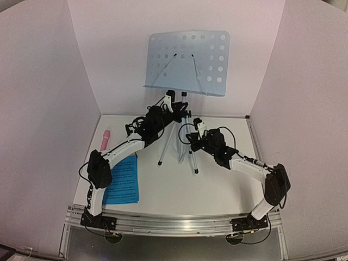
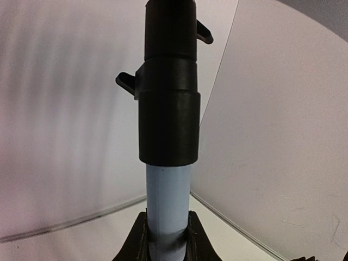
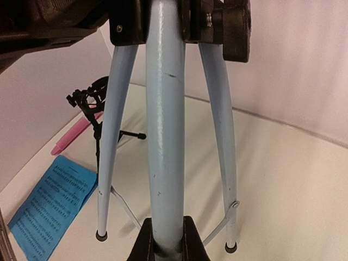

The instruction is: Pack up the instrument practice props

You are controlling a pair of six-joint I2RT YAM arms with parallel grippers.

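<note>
Far off to the left of our left gripper, down on the table, lie the pink microphone and the blue music pages. The microphone is round and may roll. The pages are thin and floppy, so we think an edge is the place to pinch them. The little black mic stand is near them too.

Our left gripper is squeezed tight on the pale pole of the music stand, with a black collar just above its fingers. Our right gripper is squeezed on the same pole lower down, with the thin legs on both sides of it.

The stand's wide top sits high above both grippers, so we think it will want to tip. The pole looks hard and smooth, so it may slip. The pole is the best place to hold, not the skinny legs.
</note>
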